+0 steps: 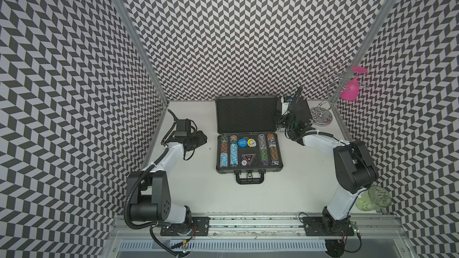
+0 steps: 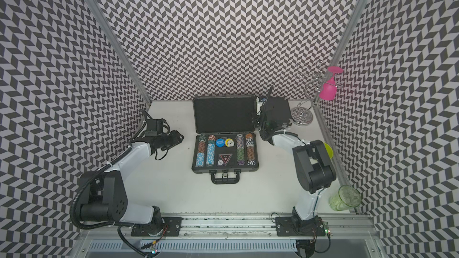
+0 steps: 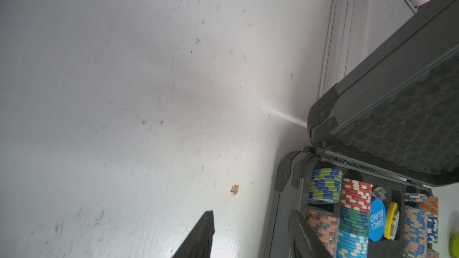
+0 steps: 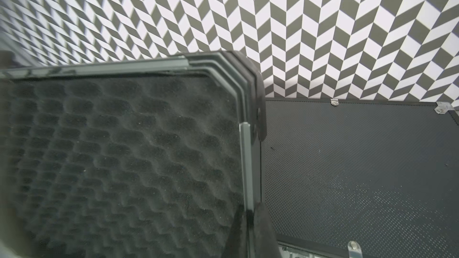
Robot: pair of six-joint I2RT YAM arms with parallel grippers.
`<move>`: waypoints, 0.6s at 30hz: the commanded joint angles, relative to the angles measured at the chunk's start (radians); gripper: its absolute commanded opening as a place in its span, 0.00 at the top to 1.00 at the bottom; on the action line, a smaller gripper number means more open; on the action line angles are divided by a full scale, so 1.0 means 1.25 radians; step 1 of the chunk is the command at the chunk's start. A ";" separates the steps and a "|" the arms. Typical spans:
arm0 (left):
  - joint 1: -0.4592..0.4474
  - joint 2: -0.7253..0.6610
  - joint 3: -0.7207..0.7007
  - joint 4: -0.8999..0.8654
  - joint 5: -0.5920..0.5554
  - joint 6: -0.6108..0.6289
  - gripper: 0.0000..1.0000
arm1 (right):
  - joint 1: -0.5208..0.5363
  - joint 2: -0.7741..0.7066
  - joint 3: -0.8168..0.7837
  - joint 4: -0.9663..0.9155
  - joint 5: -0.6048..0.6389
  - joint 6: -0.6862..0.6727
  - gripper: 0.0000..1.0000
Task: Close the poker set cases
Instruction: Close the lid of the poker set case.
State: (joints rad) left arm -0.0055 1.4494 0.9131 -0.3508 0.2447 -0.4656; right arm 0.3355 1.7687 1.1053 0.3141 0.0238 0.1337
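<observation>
At centre left of both top views the left hand [image 1: 198, 139] hovers over bare counter [image 1: 193, 182]. Its fingers [image 3: 198, 237] are spread apart and grip nothing, just left of the open case [image 1: 248, 169]. That case sits mid-frame, handle toward the bottom edge, its tray full of chips [image 1: 233, 153] and its foam-lined lid [image 1: 246, 115] standing up toward the back wall. Behind the lid, the left wrist view catches a ribbed silver case [image 3: 360, 33]; whether it is closed I cannot tell. The right hand [image 1: 284, 119] is at the lid's right edge, and the right wrist view shows its fingers clenched on that edge's metal rim. Just right of the lid is a black case [image 4: 360, 170] with silver corners, upper right of centre in the top views. Farther right stands a wire rack [image 1: 320, 116] with a pink glass [image 1: 349, 93] hanging on it. A green glass [image 1: 373, 198] stands at lower right.
</observation>
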 commanded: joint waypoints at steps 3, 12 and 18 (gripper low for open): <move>0.004 0.009 -0.001 0.034 0.007 -0.014 0.48 | 0.005 -0.100 -0.115 0.125 -0.043 -0.018 1.00; 0.017 0.050 0.035 0.067 0.049 -0.026 0.48 | 0.020 -0.228 -0.329 0.281 -0.061 -0.031 0.97; 0.013 0.091 0.054 0.106 0.093 -0.058 0.48 | 0.022 -0.303 -0.402 0.245 -0.041 0.008 0.83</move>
State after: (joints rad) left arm 0.0101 1.5520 0.9562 -0.2718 0.3141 -0.5064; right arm 0.3626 1.4387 0.6376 0.5980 -0.0315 0.1017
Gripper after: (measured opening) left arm 0.519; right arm 0.159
